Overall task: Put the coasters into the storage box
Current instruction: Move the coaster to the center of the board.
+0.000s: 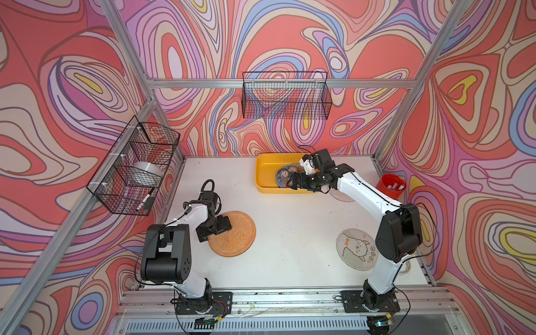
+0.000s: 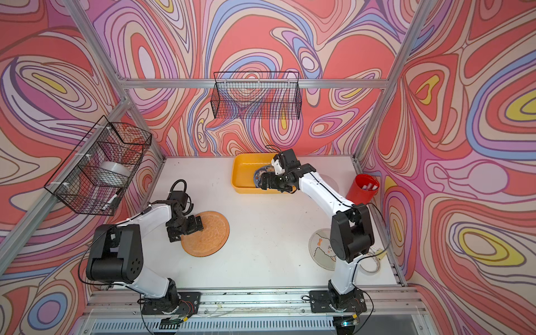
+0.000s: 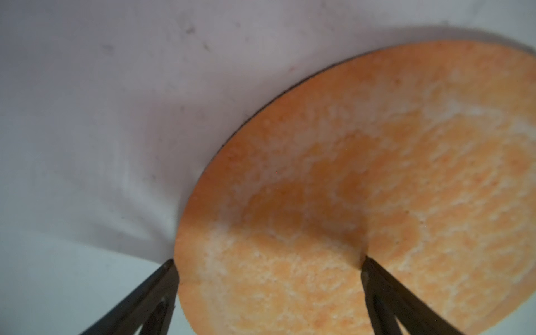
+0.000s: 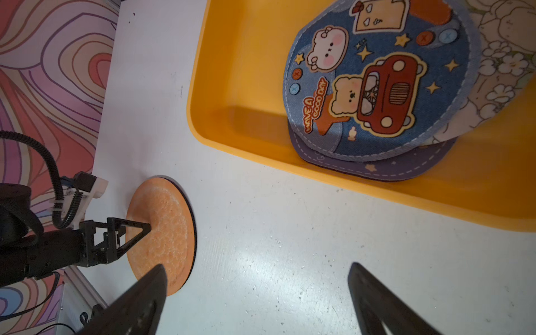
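Observation:
A plain orange coaster (image 1: 239, 236) (image 2: 211, 236) lies flat on the white table at the front left. My left gripper (image 1: 217, 229) (image 3: 268, 261) is low over its left edge and open; one fingertip (image 3: 171, 265) is just off the rim and the other rests on the disc (image 3: 406, 174). The yellow storage box (image 1: 261, 174) (image 2: 239, 174) (image 4: 232, 95) holds a blue cartoon coaster (image 1: 282, 177) (image 4: 377, 81) stacked on a floral one (image 4: 504, 72) and a purple one (image 4: 377, 171). My right gripper (image 1: 295, 182) (image 4: 258, 265) hangs open and empty over the box's front rim. A sheep coaster (image 1: 355, 249) (image 2: 317, 246) lies front right.
A pale disc (image 1: 340, 195) lies partly under the right arm, beside the box. A red cup (image 1: 390, 185) stands at the right edge. Black wire baskets hang on the back wall (image 1: 285, 95) and left wall (image 1: 136, 165). A whitish ring (image 2: 374, 262) sits behind the right arm.

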